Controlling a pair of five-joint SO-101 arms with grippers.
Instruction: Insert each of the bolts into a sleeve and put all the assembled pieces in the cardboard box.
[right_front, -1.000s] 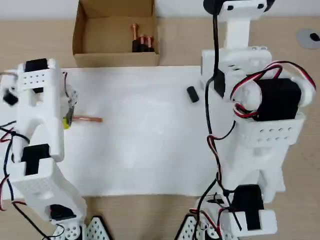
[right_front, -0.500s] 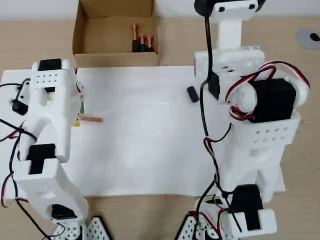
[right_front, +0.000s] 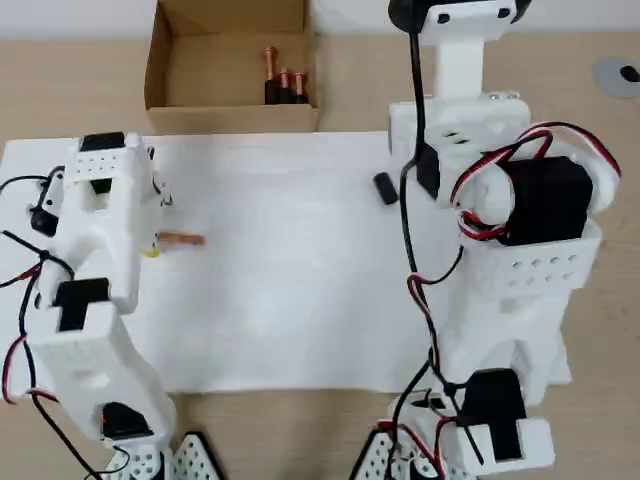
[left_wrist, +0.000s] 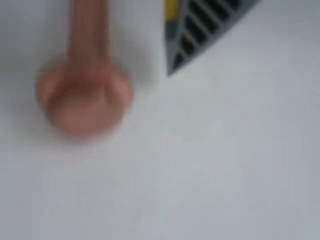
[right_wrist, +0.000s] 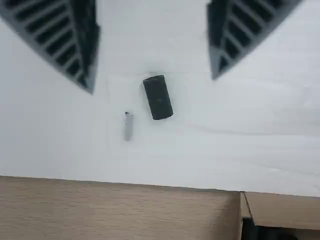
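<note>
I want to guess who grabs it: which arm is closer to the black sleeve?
Right. The right gripper hangs just over the black sleeve; the left gripper is far across the white mat, beside the copper bolt.

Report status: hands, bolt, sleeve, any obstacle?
Right hand open over the sleeve. Left hand at the bolt head, bolt lying on white sheet. Small grey piece beside sleeve, apart.

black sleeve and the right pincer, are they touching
Apart. The right wrist view shows the black sleeve lying between the tips of the open right pincer, with white mat on both sides.
</note>
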